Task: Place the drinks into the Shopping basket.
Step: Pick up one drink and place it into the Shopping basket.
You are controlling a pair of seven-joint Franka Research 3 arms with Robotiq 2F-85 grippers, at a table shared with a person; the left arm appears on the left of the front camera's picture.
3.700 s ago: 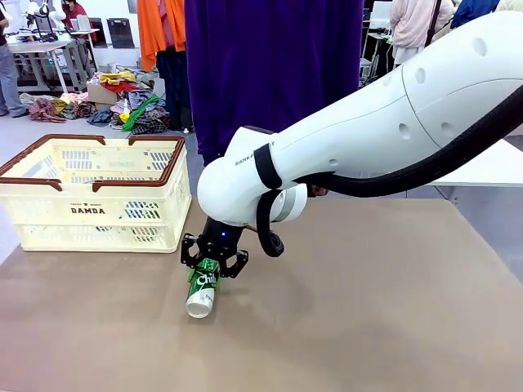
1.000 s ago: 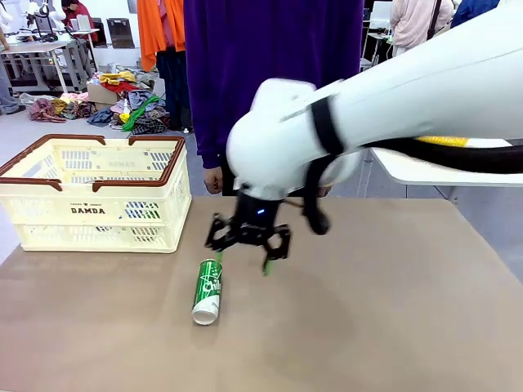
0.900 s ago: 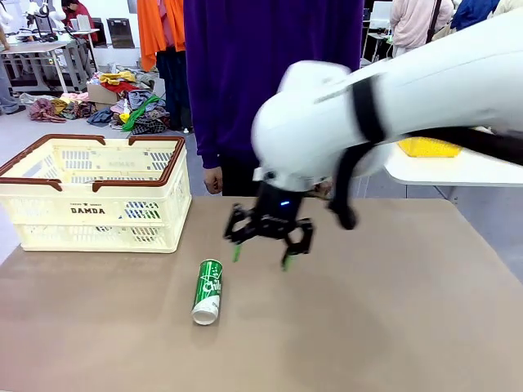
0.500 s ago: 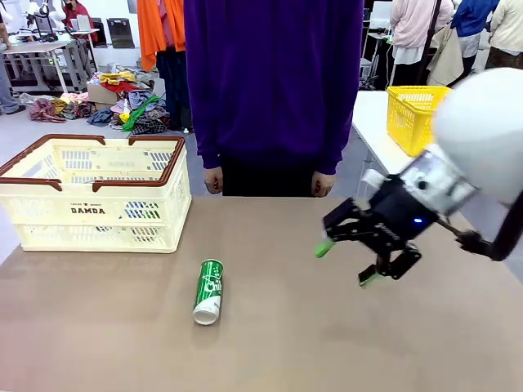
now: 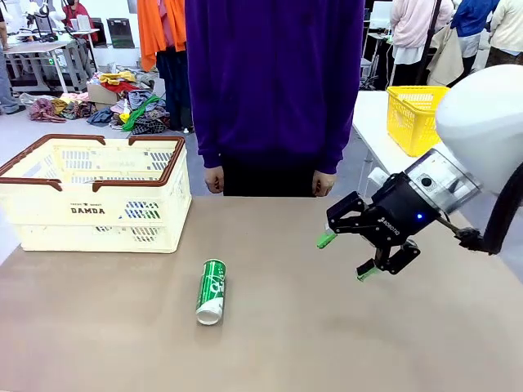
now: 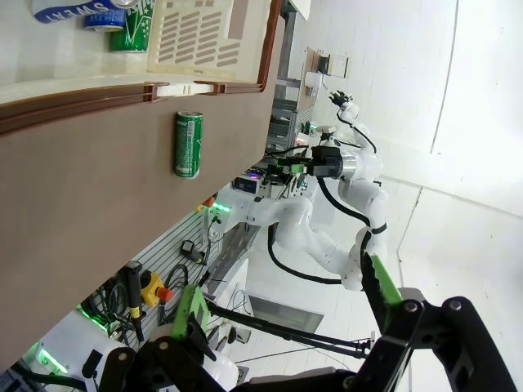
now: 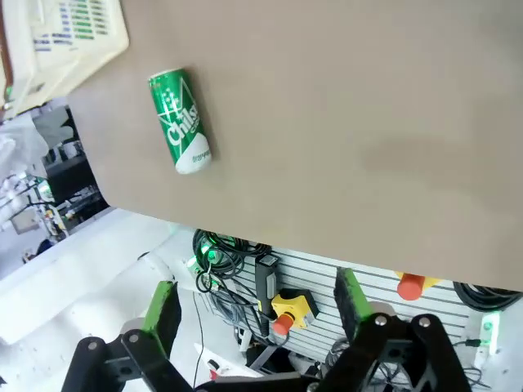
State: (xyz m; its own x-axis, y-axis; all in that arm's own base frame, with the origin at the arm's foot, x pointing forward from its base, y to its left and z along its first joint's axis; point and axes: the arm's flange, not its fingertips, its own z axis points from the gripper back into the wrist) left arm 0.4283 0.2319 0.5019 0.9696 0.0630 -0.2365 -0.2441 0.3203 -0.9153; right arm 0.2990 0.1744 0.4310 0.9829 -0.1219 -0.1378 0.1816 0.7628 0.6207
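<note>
On the brown table (image 5: 343, 343), a green can (image 5: 211, 291) lies on its side, just in front of the cream basket (image 5: 98, 196), apart from it and touching nothing. The basket stands at the table's far left, its reddish-brown rim and handles up. In the left wrist view three more cans (image 6: 98, 15), two blue and one green, lie inside the basket, and the green can (image 6: 187, 144) lies on the table outside the rim.

The right arm comes in from the right side, bent so that its claw (image 5: 350, 255) hangs above the table's right half, tilted and pointing left toward the middle, well apart from the can. Its fingers are spread wide, green pads (image 5: 326, 239) showing, nothing between them. In its own wrist view the spread fingers (image 7: 159, 310) frame the table edge, with the can (image 7: 180, 121) farther off.

The left claw (image 6: 286, 318) is also spread wide and empty, held clear of the table beyond its edge.

A person in a purple top (image 5: 274, 82) stands at the far side, hands (image 5: 214, 180) hanging down by the table edge
</note>
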